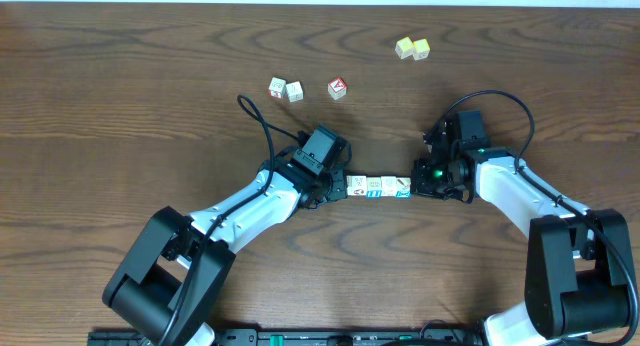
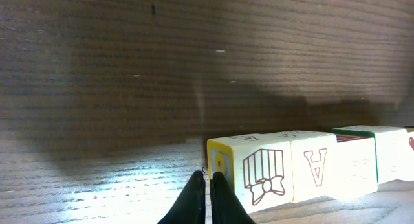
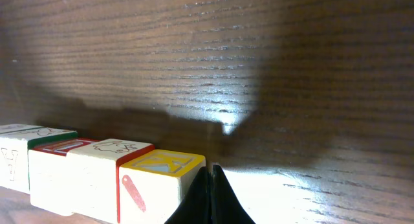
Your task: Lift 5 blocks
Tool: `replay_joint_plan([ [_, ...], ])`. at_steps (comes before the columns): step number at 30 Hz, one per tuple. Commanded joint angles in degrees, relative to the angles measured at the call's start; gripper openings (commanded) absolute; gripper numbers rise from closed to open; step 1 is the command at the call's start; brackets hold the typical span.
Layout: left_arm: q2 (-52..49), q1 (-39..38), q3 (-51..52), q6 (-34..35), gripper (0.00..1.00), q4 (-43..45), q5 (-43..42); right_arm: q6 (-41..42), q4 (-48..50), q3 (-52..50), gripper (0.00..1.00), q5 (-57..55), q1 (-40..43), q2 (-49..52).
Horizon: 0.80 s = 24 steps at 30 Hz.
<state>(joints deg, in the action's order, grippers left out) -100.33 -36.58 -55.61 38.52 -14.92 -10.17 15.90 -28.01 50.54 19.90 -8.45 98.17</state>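
Several white printed blocks (image 1: 380, 187) form one tight row at mid-table between my two grippers. My left gripper (image 1: 343, 187) is shut, its tips against the row's left end. In the left wrist view the shut gripper (image 2: 208, 176) touches the yellow-edged end block with a gift drawing (image 2: 262, 173). My right gripper (image 1: 414, 183) is shut too, pressed on the row's right end. In the right wrist view its tips (image 3: 211, 169) meet a yellow-topped block (image 3: 155, 182). Neither holds anything between its fingers. I cannot tell whether the row is off the wood.
Two small white cubes (image 1: 285, 89) and a red-faced cube (image 1: 338, 87) lie behind the left arm. Two pale yellow cubes (image 1: 412, 48) sit at the back right. Cables arc over both arms.
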Motion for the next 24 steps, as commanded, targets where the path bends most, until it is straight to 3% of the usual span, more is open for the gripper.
replay_joint_plan([
  [1,1.51,-0.92,0.26,-0.83,0.07,1.33,-4.85,0.79,-0.13,1.77,0.01,9.55,-2.54,-1.66],
  [24,1.68,-0.92,0.26,-0.83,0.07,1.33,-5.73,0.81,-1.14,1.9,0.01,9.07,-2.56,-4.2],
])
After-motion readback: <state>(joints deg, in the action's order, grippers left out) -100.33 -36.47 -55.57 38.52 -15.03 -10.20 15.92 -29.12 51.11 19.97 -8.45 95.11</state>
